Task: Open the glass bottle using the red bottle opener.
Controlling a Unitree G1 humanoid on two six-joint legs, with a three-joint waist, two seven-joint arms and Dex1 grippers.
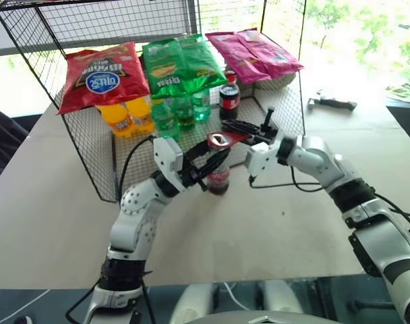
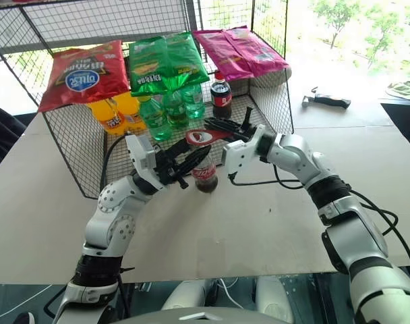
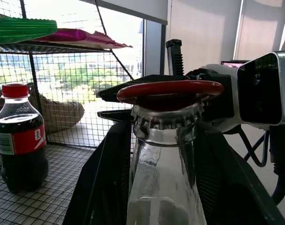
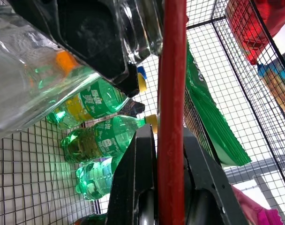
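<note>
The left gripper (image 1: pixel 206 164) clamped the glass bottle (image 1: pixel 218 177); the right gripper (image 2: pixel 226 128), at its three o'clock, pinched the red bottle opener (image 3: pixel 170 89) over the crown cap (image 3: pixel 166 119), still on.

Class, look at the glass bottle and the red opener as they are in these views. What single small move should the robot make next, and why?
Probably lever the red bottle opener upward with the right gripper. Its ring already sits over the crown cap of the glass bottle, the cap is still on, and the left gripper clamps the bottle upright to brace it.
</note>
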